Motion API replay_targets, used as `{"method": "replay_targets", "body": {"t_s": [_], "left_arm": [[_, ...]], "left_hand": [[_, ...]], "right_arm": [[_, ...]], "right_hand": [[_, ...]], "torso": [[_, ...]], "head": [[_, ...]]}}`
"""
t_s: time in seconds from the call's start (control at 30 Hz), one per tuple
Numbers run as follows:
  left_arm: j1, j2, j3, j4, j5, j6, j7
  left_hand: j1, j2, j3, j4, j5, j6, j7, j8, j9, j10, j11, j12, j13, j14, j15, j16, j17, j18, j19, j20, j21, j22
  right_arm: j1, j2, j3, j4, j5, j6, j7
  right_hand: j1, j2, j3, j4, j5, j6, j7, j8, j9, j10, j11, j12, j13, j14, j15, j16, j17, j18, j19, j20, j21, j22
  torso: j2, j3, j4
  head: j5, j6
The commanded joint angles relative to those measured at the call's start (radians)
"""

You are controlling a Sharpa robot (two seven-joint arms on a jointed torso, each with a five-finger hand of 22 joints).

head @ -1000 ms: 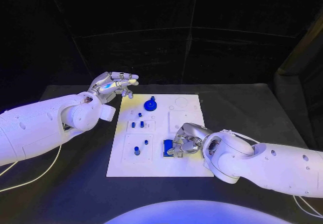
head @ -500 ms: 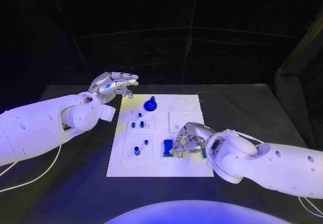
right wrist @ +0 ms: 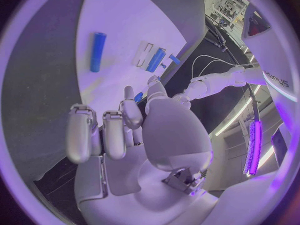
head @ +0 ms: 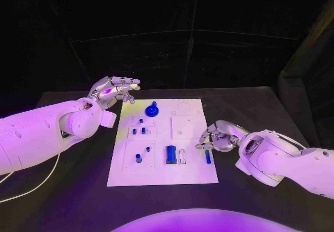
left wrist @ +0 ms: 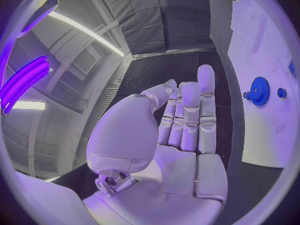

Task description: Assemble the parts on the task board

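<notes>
The white task board (head: 187, 176) lies mid-table. On it stand a blue gear (head: 152, 110), several small blue pegs (head: 138, 130) and a blue block (head: 170, 153) beside a narrow slot (head: 182, 155). A blue rod (head: 207, 156) lies flat near the board's right edge, also seen as the rod (right wrist: 97, 51) from the right wrist. My right hand (head: 218, 137) hovers at that edge just beyond the rod, fingers (right wrist: 112, 134) half curled, holding nothing. My left hand (head: 114, 89) is raised by the board's far left corner, fingers (left wrist: 190, 112) straight, holding nothing; the gear (left wrist: 259, 91) lies beside it.
Black table (head: 264, 106) surrounds the board, with bare room to its right and beyond it. A white cable (head: 34, 183) trails over the table under my left arm.
My right hand has drawn back from over the blue block to the board's right edge, leaving the blue rod lying free on the board. My left hand stays put.
</notes>
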Motion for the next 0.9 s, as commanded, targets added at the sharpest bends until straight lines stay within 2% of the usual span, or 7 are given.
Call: {"method": "replay_targets", "body": {"t_s": [0.03,0.2,0.27,0.4,0.53,0.9], "left_arm": [[0.001,0.001,0.001,0.004,0.001,0.01,0.005],[0.001,0.002,-0.001,0.008,0.001,0.011,0.005],[0.001,0.002,-0.002,0.009,0.001,0.012,0.005],[0.0,0.001,-0.003,0.01,0.001,0.012,0.005],[0.0,-0.001,-0.004,0.012,0.001,0.012,0.006],[0.0,-0.002,-0.004,0.012,0.001,0.011,0.007]], "left_hand": [[0.006,0.001,-0.001,-0.007,0.003,-0.006,0.003,0.005,0.0,-0.008,0.003,0.006,0.0,-0.004,0.001,0.002,-0.001,0.013,-0.005,0.0,-0.004,-0.001],[0.006,0.001,-0.001,-0.007,0.003,-0.006,0.003,0.005,0.0,-0.008,0.003,0.006,0.0,-0.004,0.001,0.002,-0.001,0.013,-0.005,0.0,-0.004,-0.001],[0.006,0.001,-0.001,-0.007,0.003,-0.006,0.003,0.005,0.0,-0.008,0.003,0.006,0.0,-0.004,0.001,0.002,-0.001,0.013,-0.005,0.0,-0.004,-0.001],[0.006,0.001,-0.001,-0.007,0.003,-0.006,0.003,0.005,0.0,-0.008,0.003,0.006,0.0,-0.004,0.001,0.002,-0.001,0.013,-0.005,0.0,-0.004,-0.001],[0.005,0.002,-0.002,-0.007,0.003,-0.006,0.003,0.006,0.0,-0.009,0.003,0.008,0.0,-0.005,0.002,0.003,-0.002,0.013,-0.005,0.0,-0.004,-0.001],[0.005,0.002,-0.002,-0.007,0.003,-0.006,0.003,0.006,0.0,-0.009,0.003,0.008,0.0,-0.005,0.002,0.003,-0.002,0.013,-0.005,0.0,-0.004,-0.001]], "right_arm": [[0.003,-0.014,-0.001,0.011,-0.005,0.028,-0.016],[0.004,-0.026,-0.001,0.007,-0.093,0.088,-0.103],[0.004,-0.025,-0.001,0.002,-0.118,0.123,-0.135],[0.003,-0.018,-0.002,-0.003,-0.146,0.171,-0.169],[0.002,-0.006,-0.002,-0.01,-0.167,0.228,-0.195],[-0.005,0.024,-0.002,-0.023,-0.189,0.251,-0.214]], "right_hand": [[-0.011,0.002,-0.008,0.004,0.013,0.006,0.0,-0.003,-0.005,-0.005,-0.002,-0.007,-0.006,0.062,0.009,-0.004,0.056,0.001,-0.001,0.008,-0.005,0.002],[0.013,0.02,-0.012,0.003,0.072,0.047,-0.011,0.002,-0.015,0.036,-0.012,0.068,0.046,0.07,0.002,0.013,0.088,-0.006,0.016,0.004,0.017,0.041],[0.018,0.022,-0.017,0.004,0.09,0.064,-0.016,0.005,-0.016,0.052,-0.016,0.102,0.071,0.071,-0.002,0.015,0.092,-0.008,0.02,0.002,0.022,0.049],[0.016,0.023,-0.027,0.009,0.076,0.086,-0.022,0.01,-0.014,0.06,-0.021,0.118,0.084,0.072,-0.006,0.017,0.094,-0.009,0.022,-0.002,0.024,0.054],[0.012,0.021,-0.042,0.016,0.035,0.097,-0.027,0.01,-0.01,0.061,-0.025,0.119,0.086,0.072,-0.01,0.017,0.095,-0.009,0.023,-0.006,0.025,0.056],[0.012,0.02,-0.045,0.017,0.029,0.098,-0.027,0.01,-0.009,0.06,-0.026,0.115,0.084,0.072,-0.01,0.016,0.094,-0.009,0.022,-0.006,0.024,0.054]], "torso": [[0.001,0.0007,-0.0061],[0.001,0.0032,-0.0096],[0.001,0.002,-0.0087],[0.001,0.0019,-0.0075],[0.001,0.0004,-0.0059],[0.0,0.0002,-0.0058]], "head": [[-0.003,0.001],[-0.01,0.0],[-0.011,-0.002],[-0.015,-0.003],[-0.017,-0.004],[-0.019,-0.008]]}}
